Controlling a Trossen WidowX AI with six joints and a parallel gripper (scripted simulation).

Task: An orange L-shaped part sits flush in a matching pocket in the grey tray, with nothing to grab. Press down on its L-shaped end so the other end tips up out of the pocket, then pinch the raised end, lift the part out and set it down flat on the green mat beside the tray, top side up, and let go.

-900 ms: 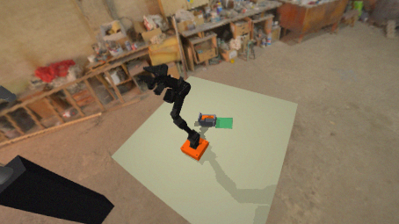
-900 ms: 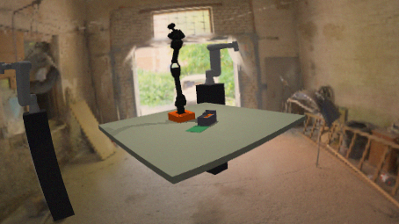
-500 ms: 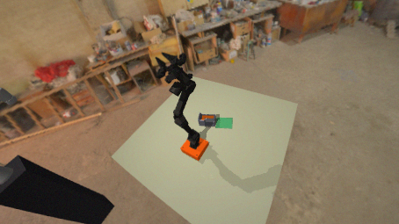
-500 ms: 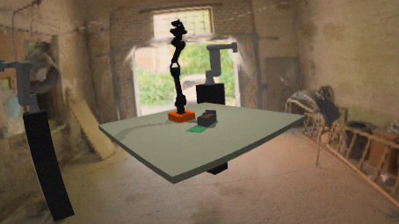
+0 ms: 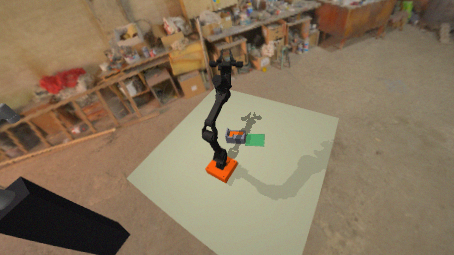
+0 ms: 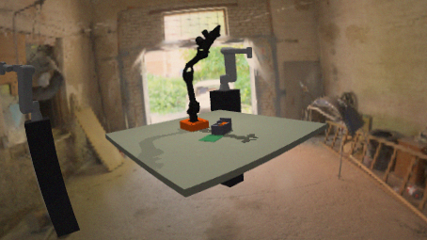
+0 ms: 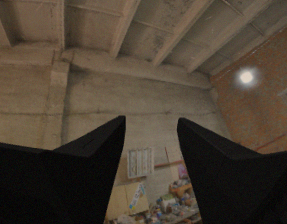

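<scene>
The orange part (image 5: 234, 134) (image 6: 223, 123) lies inside the small grey tray (image 5: 237, 141) (image 6: 221, 130). Both are small in the top and exterior views, so I cannot tell its exact seating or its L-shaped end. The green mat (image 5: 256, 140) (image 6: 210, 138) lies flat right beside the tray, with nothing on it. My gripper (image 5: 225, 55) (image 6: 218, 26) (image 7: 151, 122) is raised high above the table, far from the tray, and points up and away. Its fingers stand partly open with nothing between them. The wrist view shows only wall, ceiling and distant shelves, not the part, tray or mat.
The arm stands on its orange base (image 5: 221, 169) (image 6: 194, 124) on the pale green table (image 5: 270, 221) (image 6: 188, 170), close to the tray. The arm's shadow falls across the table near the tray. Grey arms on black pedestals (image 6: 226, 101) (image 6: 49, 175) stand beyond the table.
</scene>
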